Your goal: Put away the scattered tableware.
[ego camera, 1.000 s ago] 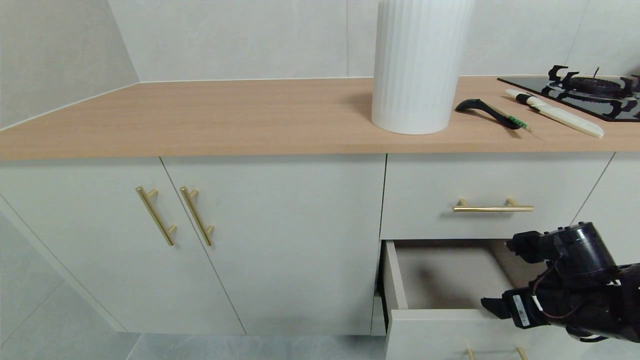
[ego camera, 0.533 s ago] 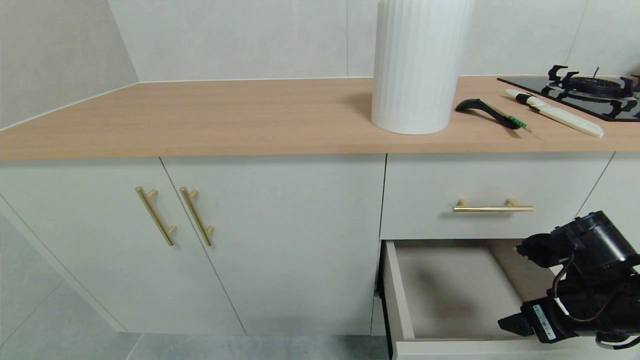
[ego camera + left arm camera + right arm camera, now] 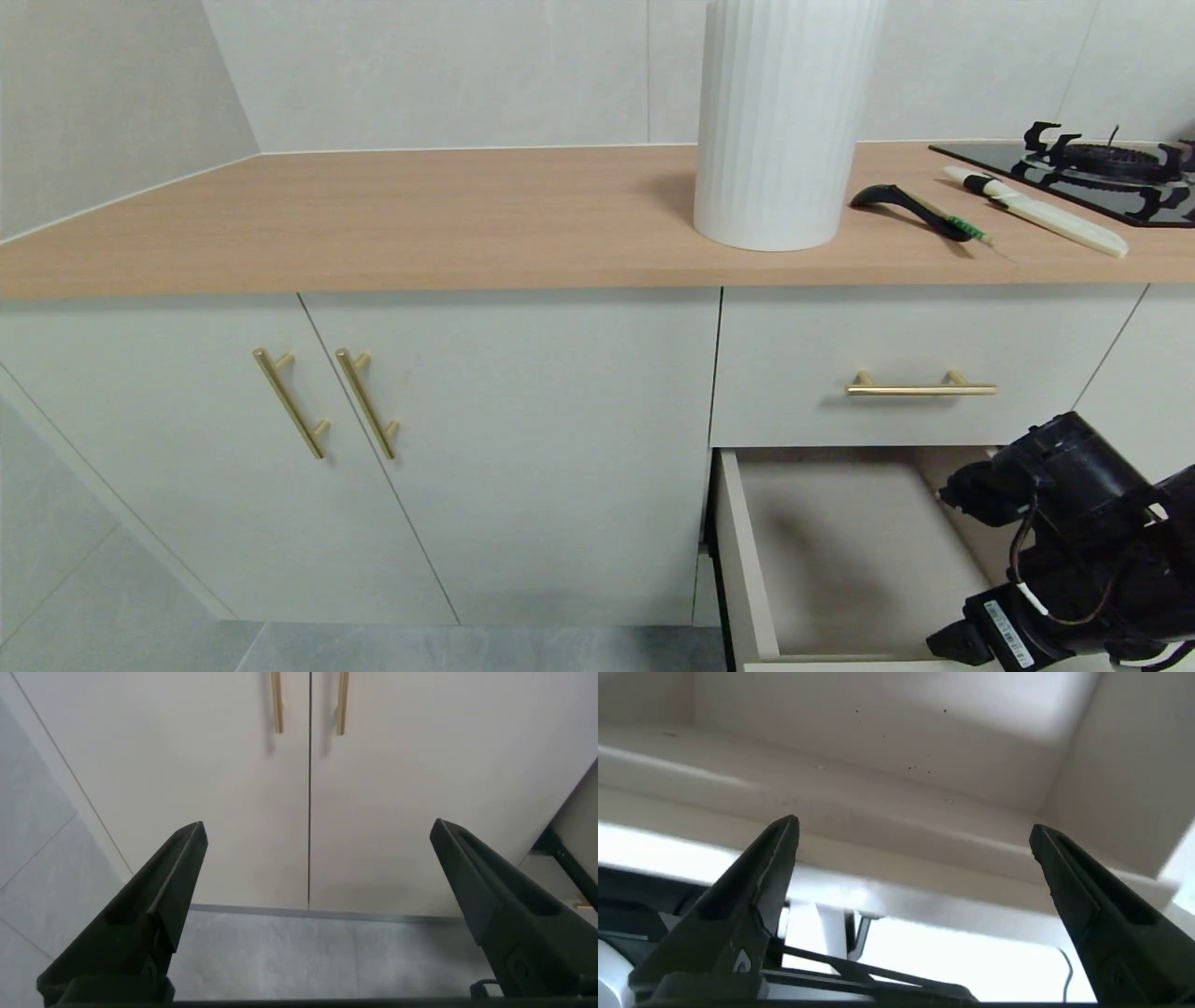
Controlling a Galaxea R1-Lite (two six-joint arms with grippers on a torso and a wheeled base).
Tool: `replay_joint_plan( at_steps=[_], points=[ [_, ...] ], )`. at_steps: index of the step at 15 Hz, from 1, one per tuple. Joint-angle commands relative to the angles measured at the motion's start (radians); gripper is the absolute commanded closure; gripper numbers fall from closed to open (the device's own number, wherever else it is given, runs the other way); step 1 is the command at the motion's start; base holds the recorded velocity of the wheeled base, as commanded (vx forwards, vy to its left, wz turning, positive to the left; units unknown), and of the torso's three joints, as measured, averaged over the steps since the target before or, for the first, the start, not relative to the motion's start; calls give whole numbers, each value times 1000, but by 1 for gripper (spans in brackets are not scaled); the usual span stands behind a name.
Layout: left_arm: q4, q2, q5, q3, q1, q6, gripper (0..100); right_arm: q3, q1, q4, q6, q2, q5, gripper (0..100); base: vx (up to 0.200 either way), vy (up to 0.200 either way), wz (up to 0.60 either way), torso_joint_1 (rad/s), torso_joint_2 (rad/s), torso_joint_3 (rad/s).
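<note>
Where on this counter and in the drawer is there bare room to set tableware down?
Free: the countertop from the left wall corner to the white ribbed container; the open drawer floor, beside the right pincer. Crowded: between container and hob, where the black-handled utensil and the white knife lie.
</note>
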Motion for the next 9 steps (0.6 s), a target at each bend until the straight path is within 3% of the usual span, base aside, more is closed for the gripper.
replay_joint_plan(
  at_steps=[1,4,9],
  points=[
    [-1,1,0,0,0,-1,0,0,2,-15,8,23,0,0,0,0,0,0,0,0],
    [1,1,0,0,0,-1,0,6,9,-1,17,24,25,0,0,0,0,0,0,0],
    [-1,1,0,0,0,-1,0,-2,51,143,8,33,32,0,0,0,0,0,0,0]
  ],
)
